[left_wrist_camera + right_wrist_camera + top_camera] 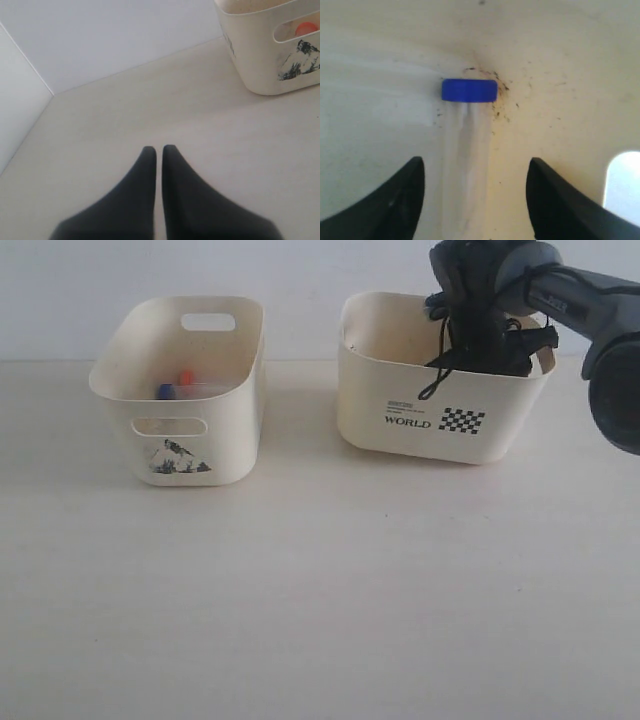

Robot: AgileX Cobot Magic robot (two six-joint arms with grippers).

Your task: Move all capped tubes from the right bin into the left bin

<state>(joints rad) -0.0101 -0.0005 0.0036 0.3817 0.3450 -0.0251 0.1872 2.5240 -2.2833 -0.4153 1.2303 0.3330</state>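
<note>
Inside the right bin, marked "WORLD", my right gripper is open. A clear tube with a blue cap lies on the bin floor between its fingers, untouched. In the exterior view the right arm reaches down into this bin, whose front wall hides the gripper's fingers. The left bin, with the mountain picture, holds a blue-capped tube and an orange-red-capped tube. My left gripper is shut over the bare table, away from the left bin; an orange-red cap shows through that bin's handle slot.
The two bins stand side by side at the back of a pale table, near a white wall. Dark specks mark the right bin's floor by the tube's cap. A handle cut-out opens in the wall beside my right gripper.
</note>
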